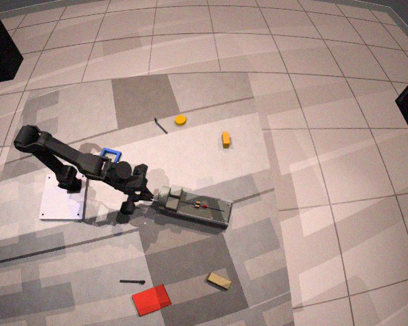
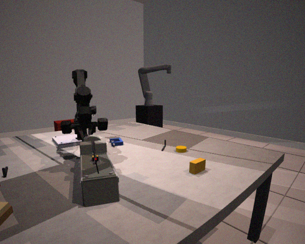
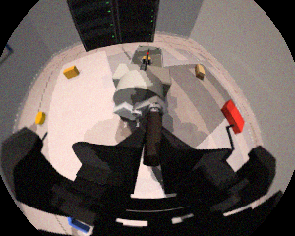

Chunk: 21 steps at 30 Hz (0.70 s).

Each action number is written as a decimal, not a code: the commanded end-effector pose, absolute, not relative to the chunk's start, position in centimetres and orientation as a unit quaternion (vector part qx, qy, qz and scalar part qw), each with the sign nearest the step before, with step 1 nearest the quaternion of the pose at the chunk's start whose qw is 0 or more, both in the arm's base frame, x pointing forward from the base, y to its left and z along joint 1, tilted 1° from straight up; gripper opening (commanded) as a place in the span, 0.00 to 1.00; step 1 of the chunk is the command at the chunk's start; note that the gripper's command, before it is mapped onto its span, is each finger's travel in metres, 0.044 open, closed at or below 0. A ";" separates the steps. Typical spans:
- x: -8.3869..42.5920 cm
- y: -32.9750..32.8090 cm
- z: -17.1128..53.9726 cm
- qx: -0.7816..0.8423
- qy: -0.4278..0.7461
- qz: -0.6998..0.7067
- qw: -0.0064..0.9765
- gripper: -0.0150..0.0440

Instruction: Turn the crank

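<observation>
The grey-green machine (image 1: 215, 202) (image 2: 101, 191) (image 3: 163, 88) has a slot along its top. The slide's red pointer (image 1: 205, 206) (image 2: 95, 159) (image 3: 147, 53) is small. In the top view it stands a short way beyond the two brass zero marks (image 1: 197, 204) (image 3: 147, 59), on the side away from the crank, not level with them. The dark, round crank handle (image 3: 152, 135) points toward the wrist camera, below and right of the pale round housing. My gripper (image 1: 152, 197) (image 3: 150, 126) is shut on the handle at the machine's near end. The fingers and housing hide the handle in the top and exterior views.
A blue frame (image 1: 111, 150) (image 2: 116, 143) lies near the arm's white base plate (image 1: 62, 206). A yellow disc (image 1: 180, 119) (image 2: 181, 149), an orange block (image 1: 226, 139) (image 2: 196, 166), a red block (image 1: 148, 301) (image 3: 232, 117), a tan block (image 1: 219, 280) and two thin dark rods lie farther off.
</observation>
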<state>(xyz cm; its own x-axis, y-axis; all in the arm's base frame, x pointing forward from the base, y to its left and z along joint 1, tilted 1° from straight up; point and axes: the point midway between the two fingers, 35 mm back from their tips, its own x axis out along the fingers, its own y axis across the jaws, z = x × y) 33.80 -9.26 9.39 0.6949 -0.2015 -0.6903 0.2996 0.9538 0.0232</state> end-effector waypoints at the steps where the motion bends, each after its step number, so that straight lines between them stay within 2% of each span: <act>1: 33.6 -9.9 8.7 0.066 0.373 -0.145 0.914 0.25; 21: 33.6 -10.2 7.8 0.066 0.373 -0.145 0.914 0.25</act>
<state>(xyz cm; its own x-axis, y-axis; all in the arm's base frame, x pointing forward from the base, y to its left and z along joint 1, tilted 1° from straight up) 33.65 -9.78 8.58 0.6942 -0.2095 -0.6887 0.3066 0.9516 0.0196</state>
